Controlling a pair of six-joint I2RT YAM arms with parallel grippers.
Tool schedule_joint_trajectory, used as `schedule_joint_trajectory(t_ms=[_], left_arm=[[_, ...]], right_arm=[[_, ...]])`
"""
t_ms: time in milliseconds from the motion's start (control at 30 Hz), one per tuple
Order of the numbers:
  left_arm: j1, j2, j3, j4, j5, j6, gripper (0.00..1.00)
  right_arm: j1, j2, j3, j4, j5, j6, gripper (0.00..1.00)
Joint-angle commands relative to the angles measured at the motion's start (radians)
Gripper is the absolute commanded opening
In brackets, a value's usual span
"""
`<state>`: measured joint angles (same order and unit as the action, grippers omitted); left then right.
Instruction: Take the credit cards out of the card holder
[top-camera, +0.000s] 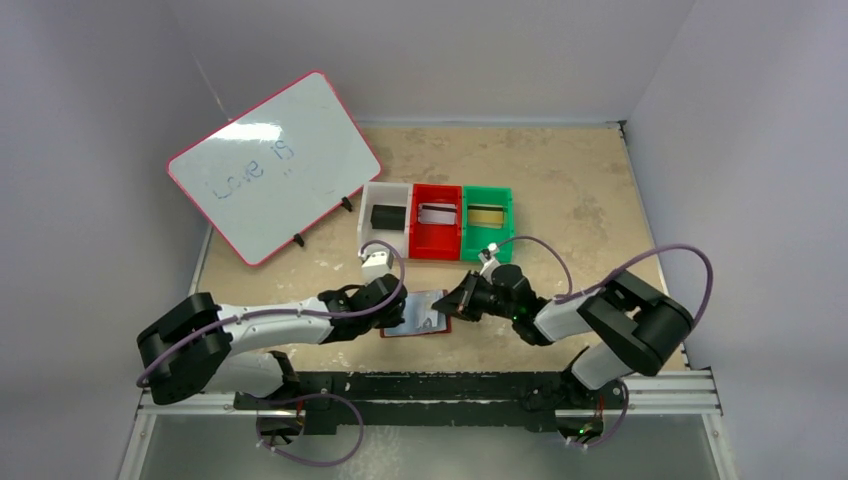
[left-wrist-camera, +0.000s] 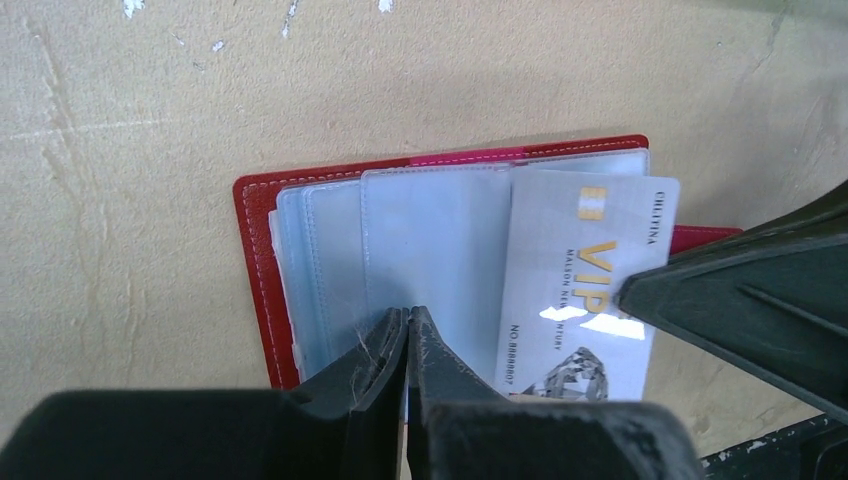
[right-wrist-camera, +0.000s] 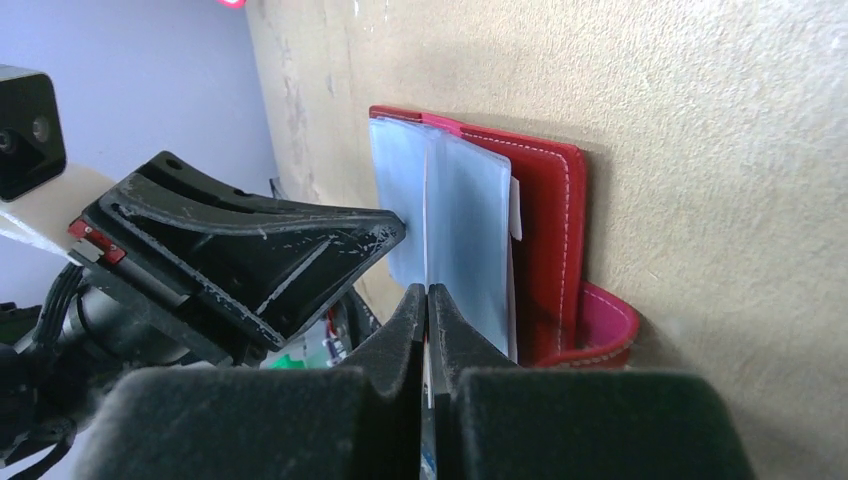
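I am working near the near edge of the table, about at its middle, where the dark red card holder is lying open with its pale blue clear sleeves facing up. My left gripper is pinching the edge of one sleeve, the two fingers pressed together on it. My right gripper is coming from the other side, and its fingers are also pressed tight; in the left wrist view its tip is sitting on the edge of a silver-grey VIP card. This card is sticking partly out of its sleeve, past the holder's edge. The pink snap tab is curling up from the table beside the cover. Towards the middle of the table three bins are standing in a row, touching: a white bin holding a black card, a red bin holding a silver-grey card, and a green bin holding a gold card. A whiteboard is leaning at the far left corner.
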<state>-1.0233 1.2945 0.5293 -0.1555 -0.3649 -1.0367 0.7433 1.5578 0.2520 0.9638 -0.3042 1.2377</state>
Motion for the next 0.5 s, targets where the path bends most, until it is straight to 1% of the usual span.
schedule_joint_trajectory(t_ms=[0, 233, 333, 467], left_arm=[[-0.001, -0.021, -0.004, -0.081, -0.029, -0.008, 0.07], [-0.001, -0.072, 0.032, -0.082, -0.072, -0.002, 0.22], [-0.001, -0.086, 0.041, -0.087, -0.079, 0.004, 0.26], [-0.001, -0.095, 0.044, -0.060, -0.054, 0.014, 0.28]], right_arm=[[-0.002, -0.102, 0.027, -0.166, 0.063, -0.069, 0.00], [-0.002, -0.164, 0.079, -0.281, 0.082, -0.122, 0.00], [-0.002, -0.175, 0.101, -0.319, 0.077, -0.156, 0.00], [-0.002, -0.159, 0.139, -0.349, 0.068, -0.198, 0.00]])
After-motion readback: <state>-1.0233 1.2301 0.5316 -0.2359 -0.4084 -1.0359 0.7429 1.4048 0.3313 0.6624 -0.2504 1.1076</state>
